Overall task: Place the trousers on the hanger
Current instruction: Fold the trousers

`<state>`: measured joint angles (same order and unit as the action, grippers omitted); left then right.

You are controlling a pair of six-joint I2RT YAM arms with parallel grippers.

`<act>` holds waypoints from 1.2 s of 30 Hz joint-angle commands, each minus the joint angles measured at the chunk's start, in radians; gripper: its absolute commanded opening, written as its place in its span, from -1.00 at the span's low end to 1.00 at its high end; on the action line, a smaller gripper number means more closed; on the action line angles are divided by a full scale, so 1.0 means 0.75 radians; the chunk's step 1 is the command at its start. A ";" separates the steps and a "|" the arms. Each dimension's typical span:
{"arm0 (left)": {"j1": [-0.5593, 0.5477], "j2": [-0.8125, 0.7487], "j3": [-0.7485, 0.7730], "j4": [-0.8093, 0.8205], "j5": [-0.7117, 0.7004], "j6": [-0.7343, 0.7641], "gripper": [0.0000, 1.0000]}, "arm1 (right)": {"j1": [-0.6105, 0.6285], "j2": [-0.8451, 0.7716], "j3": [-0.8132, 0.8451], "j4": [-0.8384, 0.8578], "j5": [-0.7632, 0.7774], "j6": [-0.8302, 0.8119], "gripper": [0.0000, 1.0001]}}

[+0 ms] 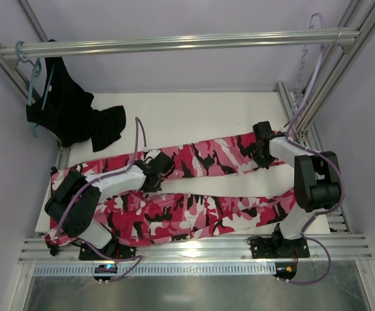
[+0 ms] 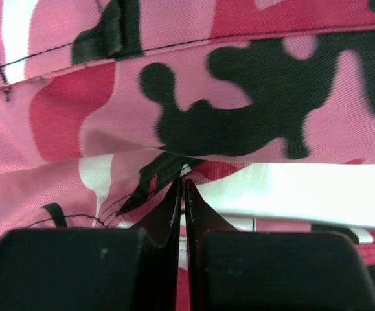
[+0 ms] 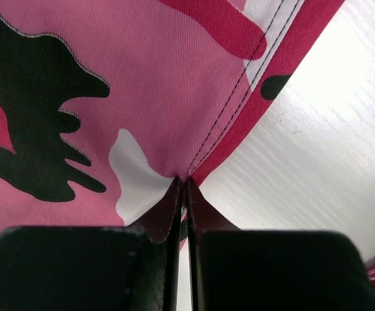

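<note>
**Both grippers pinched shut on the camouflage trousers**

A white table [image 1: 193, 110] sits inside an aluminium frame with pale walls around it; a rail [image 1: 174, 42] crosses the far side; the trousers [image 1: 193, 214] lie spread across the table, one leg under each gripper's reach and the other nearer the arm bases.

The left gripper [image 1: 158, 167] is down on the far leg, its jaws closed tight with no gap showing; in the left wrist view the left gripper [image 2: 182, 184] has a fold of the pink, crimson and black cloth at its tips; bare table shows just beyond and to the right of the tips.

The right gripper [image 1: 263, 150] is on the same leg, well to the right of the left one; its jaws are also fully closed; in the right wrist view the cloth puckers straight into the tips of the right gripper [image 3: 182, 181], with a stitched seam running away from them and white table to the right of them.

The hanger [image 1: 314, 15] hangs by its hook on the rail, near the rail's left end, well apart from the trousers.

Beyond and left of the left gripper, a black garment [image 1: 77, 116] drapes from a teal hanger [image 1: 32, 71] on the rail, its lower end resting on the table.
</note>
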<state>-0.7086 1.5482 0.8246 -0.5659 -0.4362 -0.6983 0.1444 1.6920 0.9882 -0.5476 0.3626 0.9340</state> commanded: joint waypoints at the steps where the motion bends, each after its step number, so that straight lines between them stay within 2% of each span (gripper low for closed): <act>1: -0.004 -0.062 -0.005 -0.084 0.025 0.027 -0.99 | -0.027 0.022 0.077 -0.029 0.148 -0.026 -0.93; 9: -0.002 -0.107 0.007 -0.156 0.034 0.015 -0.99 | -0.039 0.051 0.128 -0.072 0.212 -0.039 -0.92; 13: -0.002 -0.156 0.038 -0.274 -0.115 -0.077 -1.00 | -0.049 0.051 0.141 -0.090 0.232 -0.043 -0.93; 17: 0.000 -0.266 0.007 -0.284 -0.175 -0.110 -1.00 | -0.051 0.053 0.145 -0.092 0.234 -0.045 -0.93; 28: 0.000 -0.403 0.007 -0.256 -0.057 -0.122 -0.99 | -0.051 -0.033 0.075 -0.104 0.126 -0.051 -0.89; 29: 0.000 -0.416 0.015 -0.264 -0.054 -0.130 -0.87 | -0.053 -0.055 0.071 -0.114 0.120 -0.057 -0.79; 30: 0.000 -0.436 0.025 -0.280 -0.063 -0.149 -0.75 | -0.053 -0.067 0.071 -0.125 0.116 -0.059 -0.61; 31: 0.000 -0.446 0.050 -0.321 -0.083 -0.185 -0.63 | -0.053 -0.074 0.075 -0.157 0.118 -0.059 -0.53; 32: -0.002 -0.453 0.066 -0.342 -0.093 -0.198 -0.37 | -0.053 -0.086 0.079 -0.174 0.116 -0.059 -0.46; 33: 0.000 -0.465 0.083 -0.358 -0.099 -0.210 -0.24 | -0.053 -0.112 0.081 -0.184 0.110 -0.065 -0.35; 35: 0.002 -0.489 0.134 -0.391 -0.130 -0.247 0.06 | -0.051 -0.157 0.057 -0.198 0.069 -0.071 -0.29; 36: 0.008 -0.489 0.150 -0.403 -0.144 -0.259 0.11 | -0.055 -0.220 0.039 -0.198 0.044 -0.082 -0.25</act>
<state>-0.7109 1.2152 0.8673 -0.8162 -0.4862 -0.8352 0.1070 1.6344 1.0374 -0.6651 0.4103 0.8917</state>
